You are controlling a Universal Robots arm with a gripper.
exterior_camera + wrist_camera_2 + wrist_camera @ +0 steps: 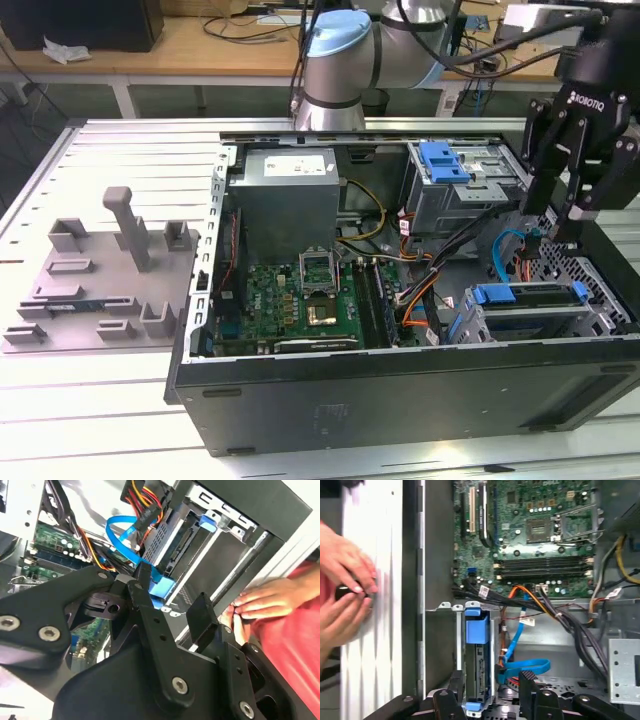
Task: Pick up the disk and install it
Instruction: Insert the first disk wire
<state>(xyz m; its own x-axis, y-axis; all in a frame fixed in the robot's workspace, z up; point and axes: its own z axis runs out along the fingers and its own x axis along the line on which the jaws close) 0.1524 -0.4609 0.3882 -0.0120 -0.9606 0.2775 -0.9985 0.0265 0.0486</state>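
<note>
The disk [530, 312], framed by its blue bracket [495, 295], sits in the lower drive cage at the exterior view's right end of the open computer case. In the first wrist view the disk [478, 666] stands edge-on in the cage with the bracket's blue tab [476, 628] at its end. My gripper [560, 225] hovers just above that cage. It is open, with nothing between its black fingers [527, 685]. In the second wrist view the gripper [172, 602] hangs over the cage and a blue data cable [125, 540].
A person's hands [347, 587] rest on the white table beside the case wall, also seen from the second wrist view as hands [265, 600]. A grey fixture with posts [110, 275] stands at the exterior view's left. An upper cage with a blue latch [445, 160], the motherboard [300, 300] and loose cables fill the case.
</note>
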